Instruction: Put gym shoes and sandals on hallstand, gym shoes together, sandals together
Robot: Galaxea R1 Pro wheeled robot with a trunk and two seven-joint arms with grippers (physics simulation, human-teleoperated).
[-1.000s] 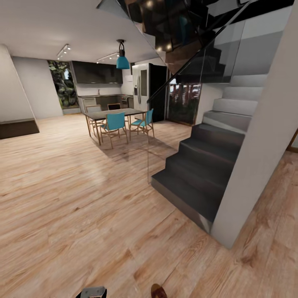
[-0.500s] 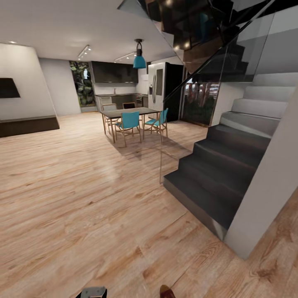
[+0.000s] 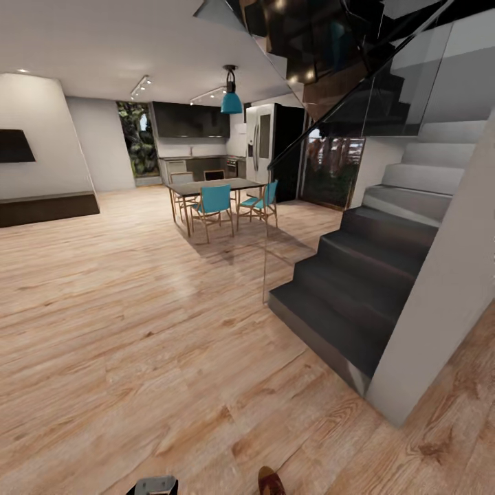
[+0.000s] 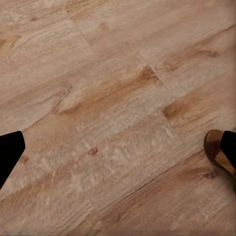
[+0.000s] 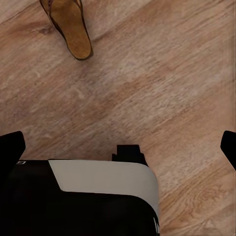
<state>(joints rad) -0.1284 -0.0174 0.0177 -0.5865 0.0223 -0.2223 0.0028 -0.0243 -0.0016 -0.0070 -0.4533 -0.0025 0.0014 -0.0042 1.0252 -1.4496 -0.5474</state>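
One sandal (image 5: 69,27) lies on the floor (image 3: 137,330) well short of the stairs (image 3: 357,289); both grippers' fingers look spread wide, holding nothing.

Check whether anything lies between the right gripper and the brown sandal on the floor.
In the right wrist view, only bare wood floor separates the open right gripper from the sandal; nothing visible stands in the way.

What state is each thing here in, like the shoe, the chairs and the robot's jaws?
Sandal: lying flat on the wood floor, sole down, nothing holding it.
Left gripper: jaws wide apart, empty.
Right gripper: jaws wide apart, empty.
Blue chairs: upright at the dining table.
Pendant lamp: hanging.
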